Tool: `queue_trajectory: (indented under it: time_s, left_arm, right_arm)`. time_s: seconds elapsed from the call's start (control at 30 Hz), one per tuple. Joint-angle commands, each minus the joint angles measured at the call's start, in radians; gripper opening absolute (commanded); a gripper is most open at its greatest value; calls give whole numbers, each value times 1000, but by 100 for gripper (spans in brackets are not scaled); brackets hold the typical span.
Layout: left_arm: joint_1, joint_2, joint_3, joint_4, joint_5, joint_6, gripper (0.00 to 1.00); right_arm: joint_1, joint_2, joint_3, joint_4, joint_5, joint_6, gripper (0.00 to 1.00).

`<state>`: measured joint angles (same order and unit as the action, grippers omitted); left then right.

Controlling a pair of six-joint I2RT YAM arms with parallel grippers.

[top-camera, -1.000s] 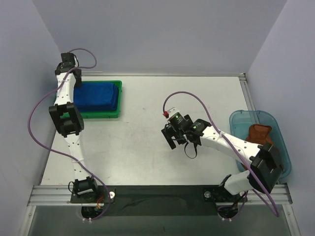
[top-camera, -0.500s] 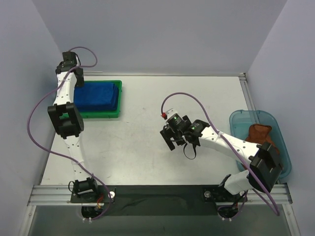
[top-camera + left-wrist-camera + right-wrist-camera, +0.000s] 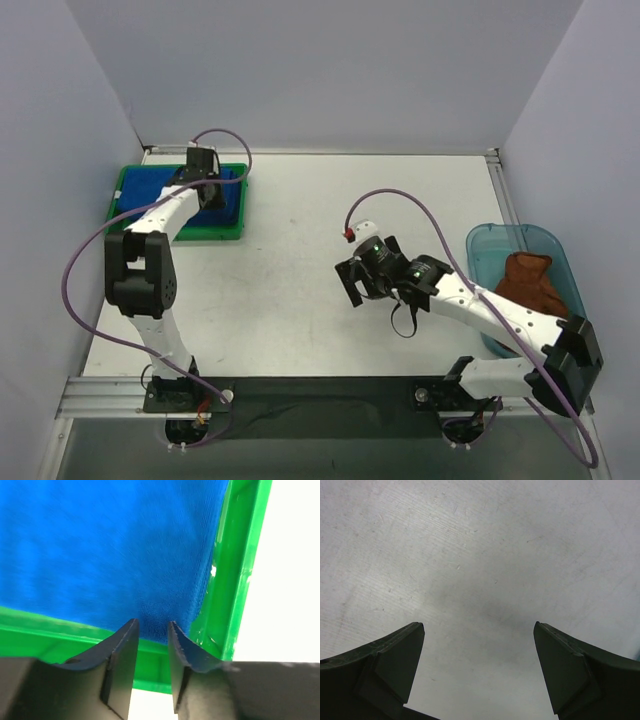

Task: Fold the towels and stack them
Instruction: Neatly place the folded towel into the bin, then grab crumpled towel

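- The left fingers [image 3: 124, 647] stand over the green tray [image 3: 241, 580] at the far left of the worktop [image 3: 300, 300].
- In the left wrist view, the two fingers stand close together with a narrow gap between them.
- The near edge of the blue towels [image 3: 100, 545] shows in that gap, just beside one corner of the tray.
- It cannot be told whether the left fingers pinch the cloth or only hang above it.
- The blue towels lie flat inside the green tray and fill most of it. The tray wall runs along two sides of the cloth in the wrist view.
- The right fingers [image 3: 395, 655] are spread wide and hold nothing.
- The right fingers hover over bare worktop near the middle, well apart from both containers. Only the scuffed grey surface shows between them.
- The rust-brown towel [image 3: 530, 280] lies crumpled inside the teal bin [image 3: 482, 245] at the right edge of the worktop.
- The right arm runs from its base at the near edge, past the teal bin, toward the centre of the worktop.
- The left arm runs from its base up the left side to the green tray.
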<state>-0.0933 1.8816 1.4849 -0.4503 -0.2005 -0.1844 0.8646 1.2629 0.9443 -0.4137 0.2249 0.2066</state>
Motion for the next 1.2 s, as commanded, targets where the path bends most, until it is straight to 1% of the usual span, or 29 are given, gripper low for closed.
queue_trajectory:
  time_s: [0.0,0.1,0.2,0.3,0.33,0.37,0.4,0.43,0.5,0.57,0.6,0.63,0.67,0.7,0.73,0.77,0.8,0.83,0.87,0.9,0.93,1.03,1.07,1.1,1.17]
  left_arm:
    - [-5,-29,-81,197,49,-73,38]
    - [-26,-1,-141,257,85,-92,36]
    - [-54,10,-166,248,107,-102,34]
    - [-85,-35,-202,225,73,-107,34]
    - [-89,-80,-207,211,58,-113,35]
    - [-91,-107,-210,200,53,-116,39]
    - [-92,-134,-203,188,52,-119,41]
    - [-92,-195,-198,158,47,-122,43]
    - [-94,-261,-177,128,46,-122,48]
    - [-97,-367,-167,85,50,-107,52]
    - [-97,-404,-169,73,56,-104,57]
    - [-97,-485,-188,56,71,-84,61]
    - [-97,-527,-201,42,76,-76,66]
    - [-97,-571,-222,32,78,-67,76]
    - [-97,-661,-270,15,85,-41,80]
    - [-97,-709,-303,6,82,-35,85]
    - [-95,-757,-336,-2,81,-30,90]
    - [-95,-851,-365,-13,91,-12,96]
    - [-95,-896,-438,-17,98,-4,97]
    - [-97,-944,-469,-21,102,-1,98]
    - [-103,-1025,-503,-33,128,0,97]
    - [-152,-1134,-603,-54,125,-1,98]
    - [-178,-1151,-630,-50,128,-12,97]
    - [-190,-1167,-696,-41,137,-19,97]
    - [-227,-1193,-750,-10,180,-43,98]
  right_arm:
    - [-4,-74,-68,3,39,34,95]
    - [-7,-126,-108,12,50,42,95]
    - [-10,-180,-127,10,63,40,95]
    - [-15,-229,-141,10,91,36,95]
    - [-18,-240,-142,10,99,37,96]
    - [-27,-256,-139,10,117,30,96]
    - [-30,-264,-134,10,126,25,96]
    - [-38,-267,-128,10,137,17,96]
    - [-55,-270,-102,9,188,2,98]
    - [-76,-270,-78,6,238,11,100]
    - [-113,-273,-69,-2,254,20,100]
    - [-134,-276,-61,-7,267,31,100]
    - [-165,-280,-49,-16,281,49,100]
    - [-224,-281,-27,-40,297,85,100]
    - [-264,-281,-16,-56,310,108,100]
    - [-303,-283,2,-88,321,144,100]
    - [-340,-281,2,-103,326,145,100]
    - [-431,-277,22,-121,333,175,100]
    - [-475,-269,28,-138,341,194,100]
    - [-531,-264,33,-172,341,211,100]
    - [-629,-255,40,-186,338,232,100]
    - [-790,-238,22,-209,337,250,100]
    - [-902,-235,13,-208,337,272,100]
    - [-947,-229,5,-206,338,289,99]
    - [-1062,-208,-21,-206,341,356,98]
